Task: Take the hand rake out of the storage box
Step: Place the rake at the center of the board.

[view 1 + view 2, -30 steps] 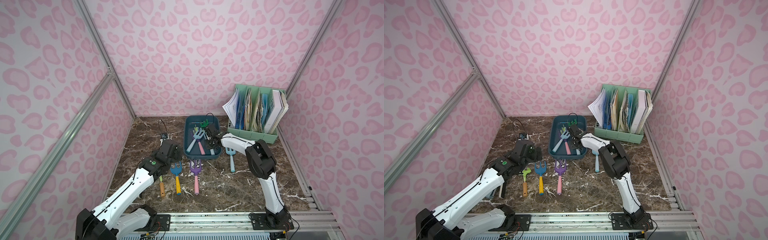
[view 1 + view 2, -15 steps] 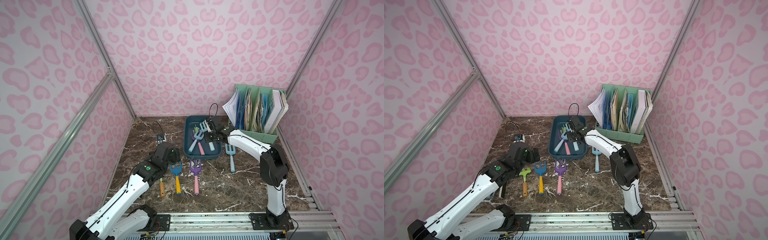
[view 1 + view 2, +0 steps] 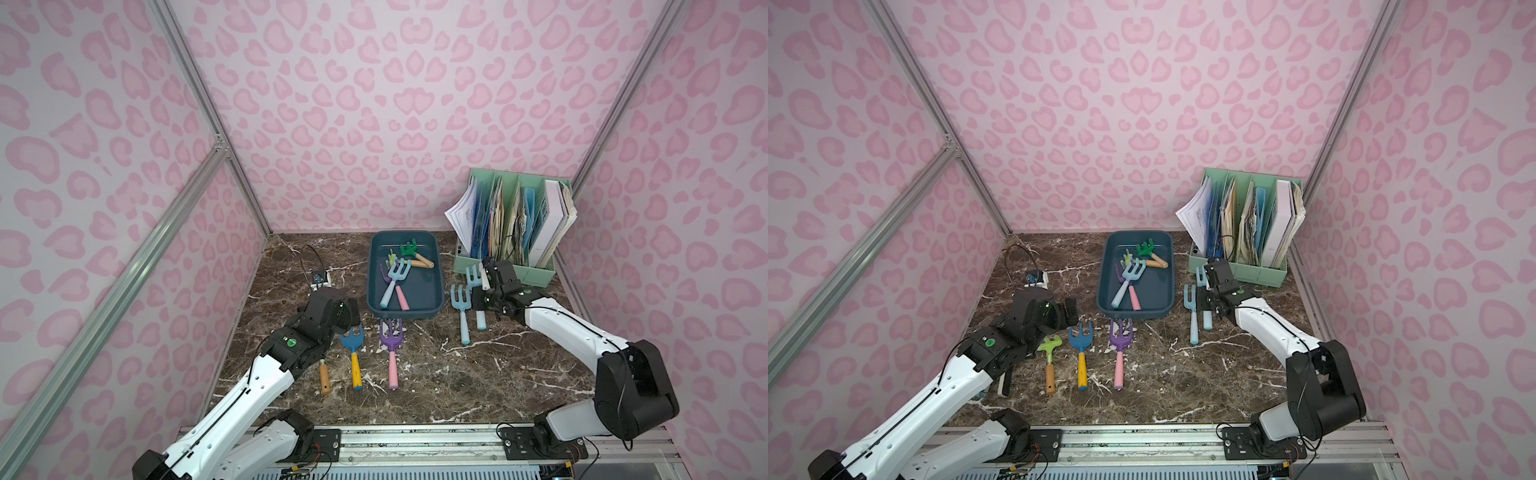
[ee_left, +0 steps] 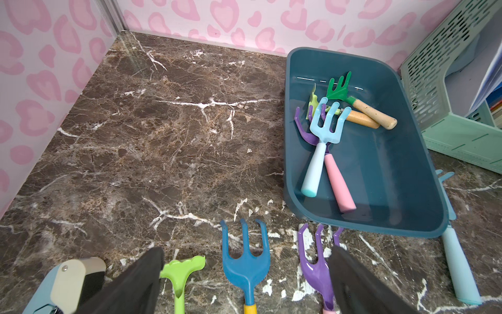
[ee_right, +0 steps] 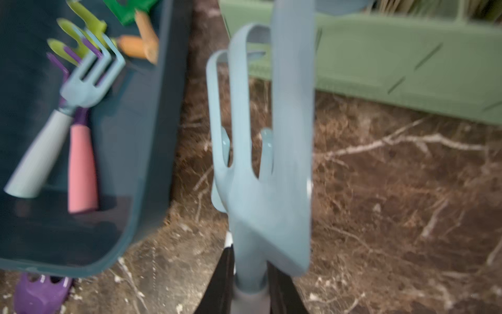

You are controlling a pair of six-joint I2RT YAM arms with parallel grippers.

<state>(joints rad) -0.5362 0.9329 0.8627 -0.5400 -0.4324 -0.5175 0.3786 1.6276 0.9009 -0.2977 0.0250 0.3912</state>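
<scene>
We're looking at a brown marble tabletop [image 3: 436, 374] veined in white, boxed in by pink leopard-print walls [image 3: 374, 104]. Since a second ago the right tool [image 5: 251, 293] has been swinging out from over the storage box [image 3: 402, 315], and now it is hanging just right of it, jaws clamped on the neck of the pale blue hand rake [image 5: 260, 204]. The rake is running front to back, tines pointing at the mint file organizer [image 3: 540, 276], handle toward the rail [image 3: 415, 440]. The left tool [image 4: 247, 248] is hovering, jaws wide apart, over the blue rake [image 4: 245, 271] in the front row.
</scene>
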